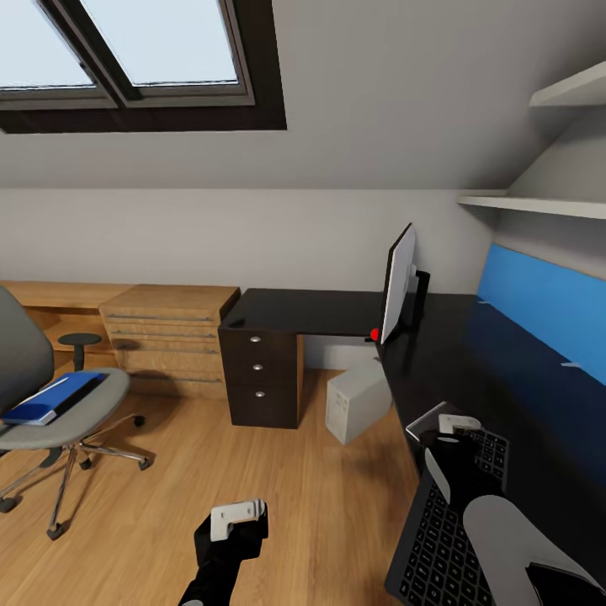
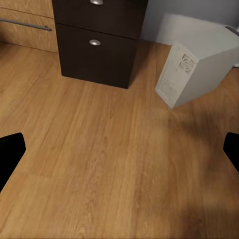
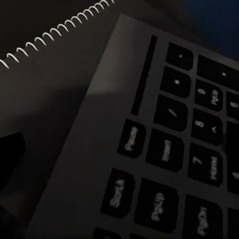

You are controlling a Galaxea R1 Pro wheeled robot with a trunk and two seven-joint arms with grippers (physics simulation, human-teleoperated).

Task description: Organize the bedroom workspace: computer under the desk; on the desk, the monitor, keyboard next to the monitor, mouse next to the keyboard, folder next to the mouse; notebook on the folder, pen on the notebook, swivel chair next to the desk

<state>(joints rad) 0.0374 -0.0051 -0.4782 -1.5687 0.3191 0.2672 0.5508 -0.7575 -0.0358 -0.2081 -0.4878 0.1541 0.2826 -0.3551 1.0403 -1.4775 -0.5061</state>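
Currently the dark L-shaped desk surface [image 1: 471,370] carries the thin white-backed monitor [image 1: 398,284], standing upright near the inner corner, seen edge-on. Black keyboard with a grey frame [image 1: 450,530] lies on the near part of the surface, partly over its front edge; in the right wrist view its numpad keys [image 3: 194,149] sit close under the camera. Just beyond the keyboard is a spiral-bound notebook [image 1: 425,421], its white wire coil [image 3: 55,32] along the side away from the keyboard. Right tool [image 1: 454,433] hangs over the keyboard's far end; can't tell its opening, one dark fingertip [image 3: 11,152] shows at the frame edge. Left tool [image 1: 240,515] hovers low over the wooden floor [image 2: 109,164], fingers wide apart, both dark fingertips [image 2: 10,149] at opposite frame edges, holding nothing. White computer tower [image 1: 358,400] stands tilted on the floor under the surface, beside the dark drawer unit [image 1: 261,374]; wrist view shows its vented back panel [image 2: 175,79]. Grey swivel chair [image 1: 50,404] is well apart from the surface, blue folder [image 1: 52,397] lying on its seat. Light wooden drawer cabinet [image 1: 168,337] sits against the back wall.
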